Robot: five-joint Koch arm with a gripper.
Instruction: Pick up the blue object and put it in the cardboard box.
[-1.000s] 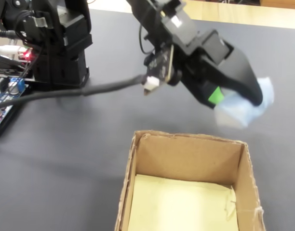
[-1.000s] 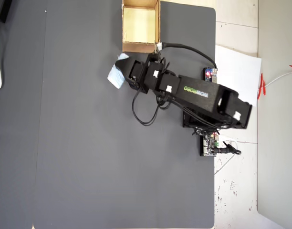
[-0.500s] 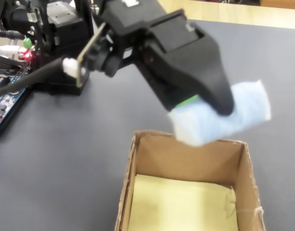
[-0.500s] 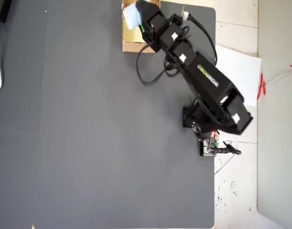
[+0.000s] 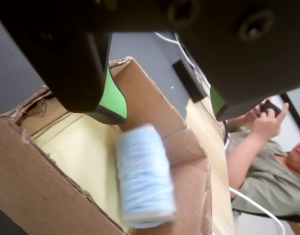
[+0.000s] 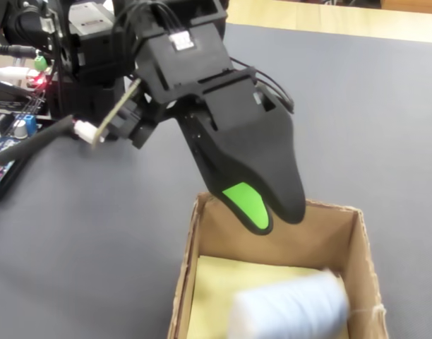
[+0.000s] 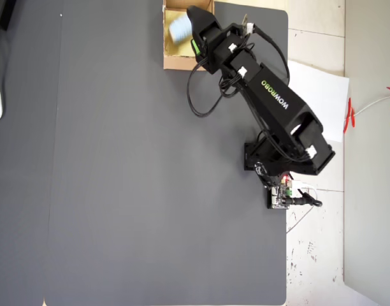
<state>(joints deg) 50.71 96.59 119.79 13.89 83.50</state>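
Note:
The blue object (image 5: 142, 176), a pale ribbed roll, is loose inside the cardboard box (image 5: 52, 191), blurred and below the jaws. My gripper (image 5: 167, 115) is open above it, and nothing lies between its green pads. In the fixed view the blue object (image 6: 290, 307) sits low in the cardboard box (image 6: 184, 275), with the gripper (image 6: 272, 215) hanging over the box's far wall. From overhead, the blue object (image 7: 180, 27) shows inside the cardboard box (image 7: 173, 62) at the mat's top edge, beside the gripper (image 7: 190, 29).
The arm's base and a circuit board (image 6: 11, 134) stand at the left of the fixed view. A black cable loop (image 7: 201, 108) trails from the arm. A white paper sheet (image 7: 316, 95) lies off the mat. A seated person (image 5: 267, 161) is beyond the table.
The gripper swung over the box with the blue object, then opened. The blue object has left the jaws and dropped into the box.

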